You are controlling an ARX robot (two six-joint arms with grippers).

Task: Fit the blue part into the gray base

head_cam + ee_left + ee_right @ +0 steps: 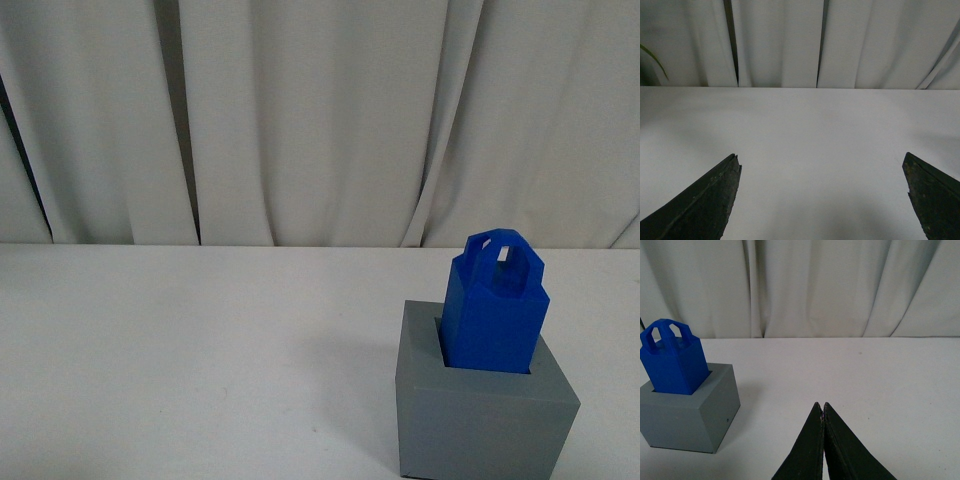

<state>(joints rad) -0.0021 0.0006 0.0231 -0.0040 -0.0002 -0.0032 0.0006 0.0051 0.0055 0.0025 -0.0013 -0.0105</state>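
Left gripper (822, 200) hangs with its fingers spread wide over bare white table (180, 350), holding nothing. Toward the right side of the table, the blue part (494, 310) stands in the recess of the gray base (485, 415), leaning slightly. Right gripper (823, 412) is pinched together and empty, apart from both. Insertion looks essentially done; any next move would be pressing the part straight.
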